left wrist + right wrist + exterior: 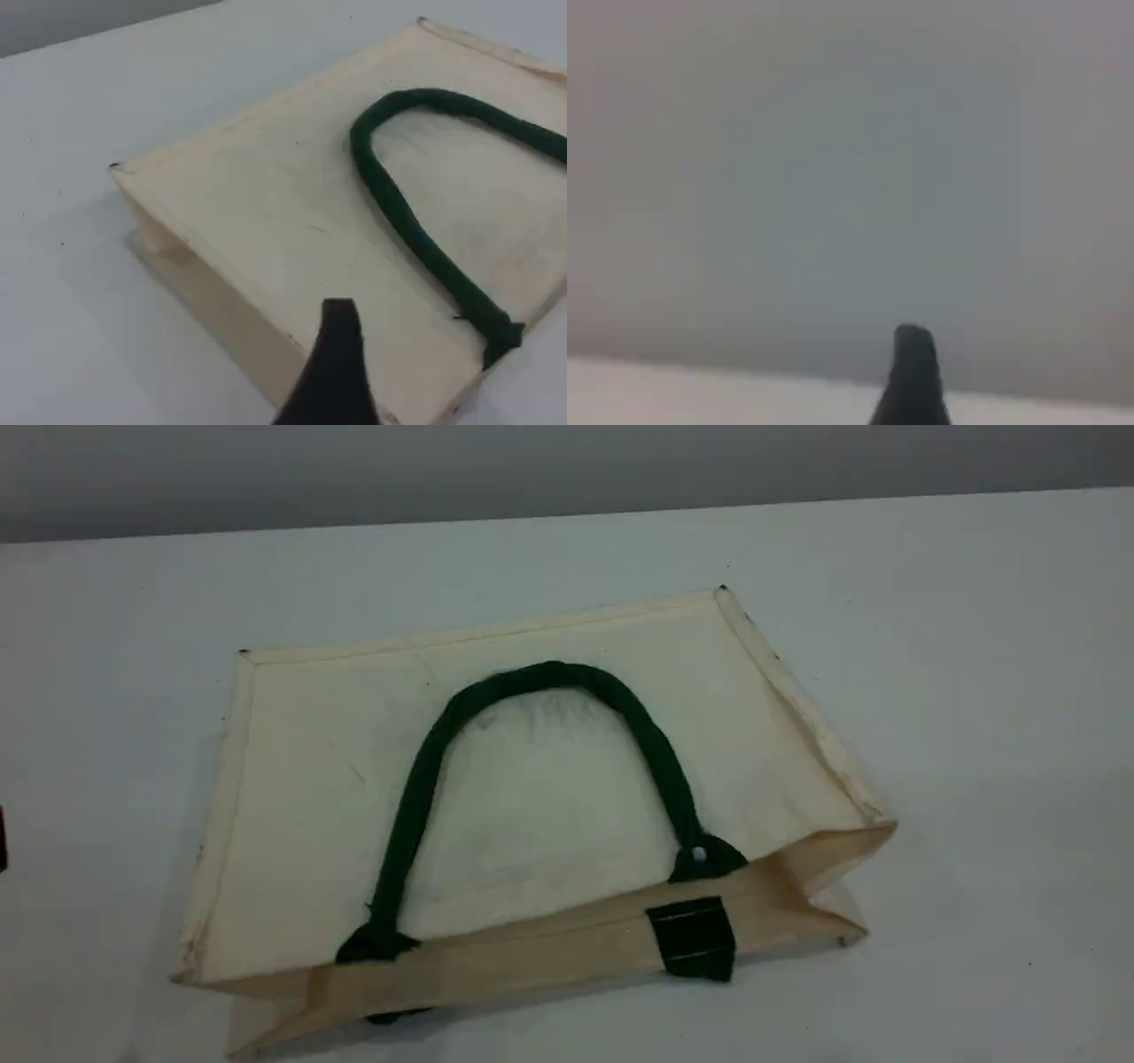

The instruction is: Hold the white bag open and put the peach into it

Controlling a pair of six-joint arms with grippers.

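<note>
Dark green strap tab [693,939] sat at 6 o'clock on the flat, cream white bag [532,779]; left gripper [339,354] and right gripper [912,372] were shut.

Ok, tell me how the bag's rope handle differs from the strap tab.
The rope handle is long, round and curved in an arch; the strap tab is short, flat and rectangular. The handle lies across the top face of the bag; the tab sits at its near edge. Both are dark green.

What shows of me
My left gripper [335,367] and right gripper [912,376] each show one matte black, tapered, round-ended fingertip.
</note>
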